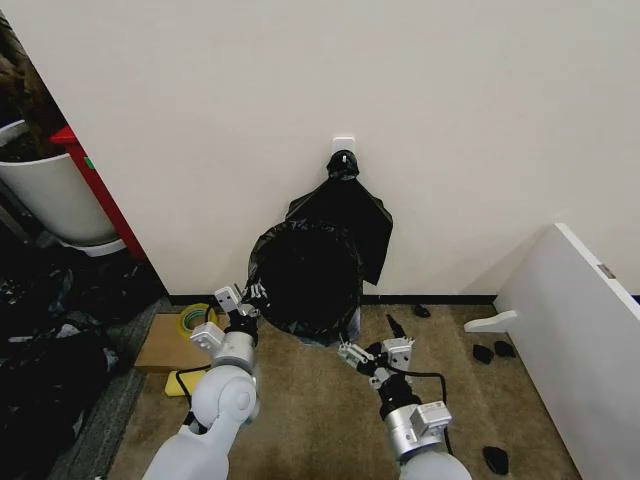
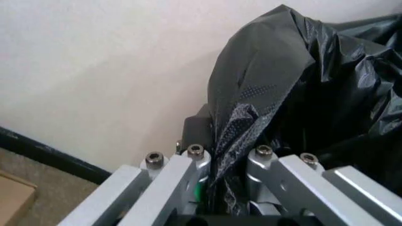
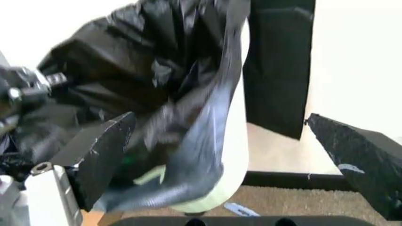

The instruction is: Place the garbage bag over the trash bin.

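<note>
The garbage bag (image 1: 305,278) is glossy black plastic draped over the trash bin, standing on the carpet against the wall. In the right wrist view the bin's cream side (image 3: 237,136) and greenish base show below the bag (image 3: 144,70). My left gripper (image 1: 245,296) is at the bag's left edge; the left wrist view shows this gripper (image 2: 229,162) shut on a fold of the bag (image 2: 301,84). My right gripper (image 1: 368,356) hangs open just right of the bin's lower side, its black fingers (image 3: 103,155) spread wide, holding nothing.
A flat black bundle (image 1: 345,215) with a knotted top hangs on the wall behind the bin. A big white pot (image 1: 50,195) stands at the left, a cardboard box (image 1: 168,342) and tape roll (image 1: 197,320) beside my left arm, a white panel (image 1: 580,320) at the right.
</note>
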You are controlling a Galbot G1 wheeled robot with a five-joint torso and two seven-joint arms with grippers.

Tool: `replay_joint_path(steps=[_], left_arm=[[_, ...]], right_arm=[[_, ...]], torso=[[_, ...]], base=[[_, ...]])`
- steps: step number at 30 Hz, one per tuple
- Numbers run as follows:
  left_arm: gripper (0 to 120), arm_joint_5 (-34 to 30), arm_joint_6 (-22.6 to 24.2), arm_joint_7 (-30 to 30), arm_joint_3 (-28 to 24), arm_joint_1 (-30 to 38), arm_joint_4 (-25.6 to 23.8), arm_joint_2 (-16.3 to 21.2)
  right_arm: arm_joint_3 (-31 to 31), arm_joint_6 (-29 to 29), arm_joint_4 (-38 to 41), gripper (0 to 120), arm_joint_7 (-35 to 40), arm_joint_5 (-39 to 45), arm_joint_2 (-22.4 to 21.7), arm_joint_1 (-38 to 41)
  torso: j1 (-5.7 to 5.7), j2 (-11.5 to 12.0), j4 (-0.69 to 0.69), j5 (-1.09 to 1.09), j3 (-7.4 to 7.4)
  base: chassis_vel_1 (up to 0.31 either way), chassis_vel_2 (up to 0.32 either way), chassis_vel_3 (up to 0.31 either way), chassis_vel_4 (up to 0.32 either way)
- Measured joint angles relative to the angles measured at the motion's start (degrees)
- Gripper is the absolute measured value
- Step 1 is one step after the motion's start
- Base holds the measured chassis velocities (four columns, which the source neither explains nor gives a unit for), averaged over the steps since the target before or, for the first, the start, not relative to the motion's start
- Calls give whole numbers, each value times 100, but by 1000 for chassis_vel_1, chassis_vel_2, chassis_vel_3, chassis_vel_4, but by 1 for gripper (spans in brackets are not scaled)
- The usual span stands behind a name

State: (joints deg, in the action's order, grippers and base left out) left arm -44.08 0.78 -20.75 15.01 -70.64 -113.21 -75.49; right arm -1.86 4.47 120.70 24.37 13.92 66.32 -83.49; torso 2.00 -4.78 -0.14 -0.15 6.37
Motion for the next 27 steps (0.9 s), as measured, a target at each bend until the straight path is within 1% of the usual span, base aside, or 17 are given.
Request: replay_joint_path(steps=[8, 16, 18, 27], left_arm=[[4, -173, 70, -17, 139, -56, -145, 48], [4, -294, 115, -37, 211, -87, -223, 76], [4, -352, 171, -62, 212, -112, -281, 79], [4, -551, 347, -138, 242, -127, -429, 91]], right_arm=[[150, 268, -355, 100, -226, -494, 104, 68], [190, 471, -421, 100, -511, -528, 110, 45], [255, 671, -570, 100, -798, -549, 162, 102], [482, 1101, -1112, 100, -1289, -962, 241, 267]], torso=[[0, 0, 1, 0, 0], [0, 0, 1, 0, 0], [0, 0, 1, 0, 0], [0, 0, 0, 0, 0]], base=[[0, 0, 0, 0], [0, 0, 0, 0], [0, 0, 0, 0], [0, 0, 0, 0]])
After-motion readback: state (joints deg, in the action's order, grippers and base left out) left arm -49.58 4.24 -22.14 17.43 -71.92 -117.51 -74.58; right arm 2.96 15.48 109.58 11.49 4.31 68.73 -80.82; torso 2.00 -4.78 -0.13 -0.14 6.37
